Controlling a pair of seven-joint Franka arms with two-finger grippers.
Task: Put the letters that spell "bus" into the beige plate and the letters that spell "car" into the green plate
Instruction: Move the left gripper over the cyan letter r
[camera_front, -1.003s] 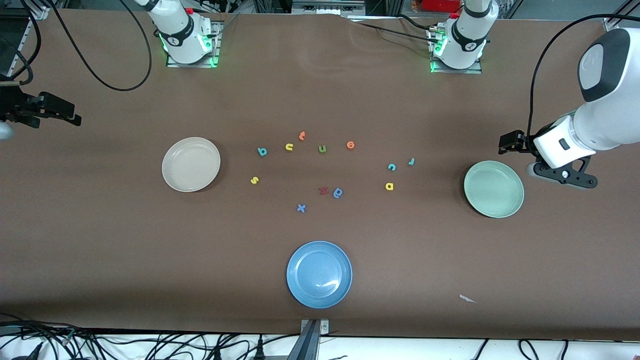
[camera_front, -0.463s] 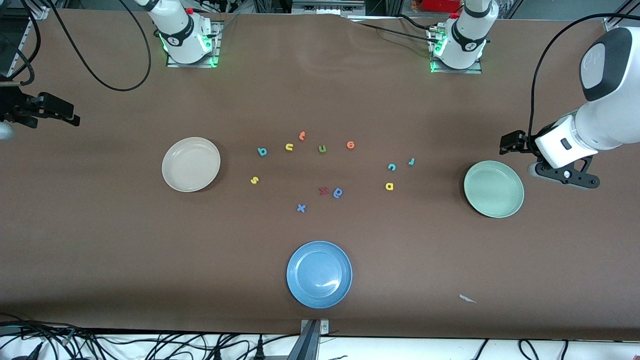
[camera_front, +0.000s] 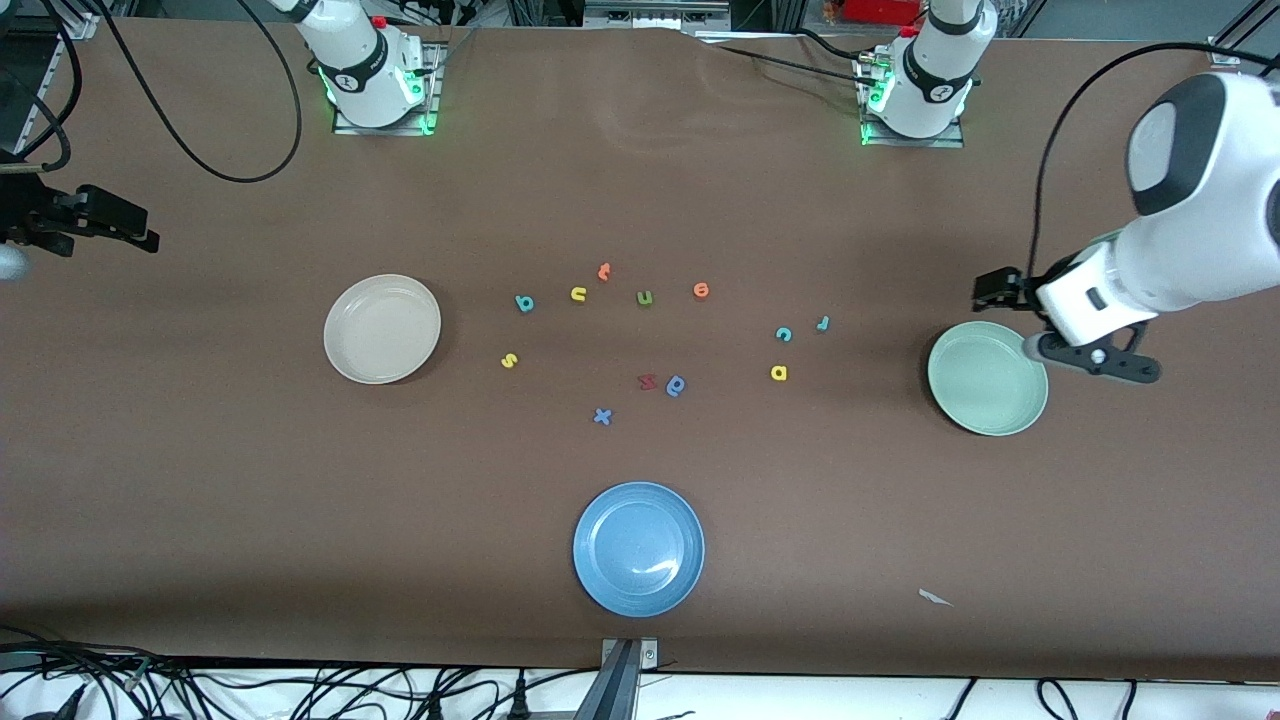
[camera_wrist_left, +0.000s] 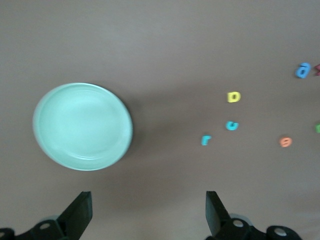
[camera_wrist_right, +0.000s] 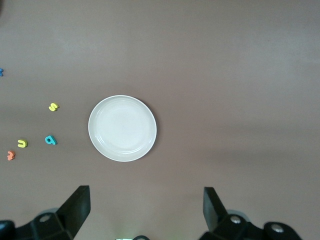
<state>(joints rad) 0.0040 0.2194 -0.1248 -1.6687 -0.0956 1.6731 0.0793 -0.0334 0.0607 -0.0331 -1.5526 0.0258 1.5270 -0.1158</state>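
**A:** At the middle of the table we set our clock on the red letter (camera_front: 647, 381). The beige plate (camera_front: 382, 329) sits at nine o'clock, the green plate (camera_front: 985, 380) at three, the blue plate (camera_front: 638, 548) at six. All three are bare.

**B:** And we see "bus" loose on the cloth between the red letter and the beige plate: the teal b (camera_front: 524, 302) and the yellow-orange u (camera_front: 578, 293) at about ten, the yellow s (camera_front: 509, 360) at nine.

**A:** "Car" lies toward the green plate: the teal c (camera_front: 783, 334) and the teal-blue r (camera_front: 823, 322) at two, the yellow a (camera_front: 779, 373) at three.

**B:** The left gripper (camera_front: 992, 290) hangs over the cloth at the green plate's twelve o'clock rim, jaws wide, nothing in them.

**A:** We find the right gripper (camera_front: 140, 232) over the right arm's end of the table, clear of the beige plate, also spread wide and holding nothing.
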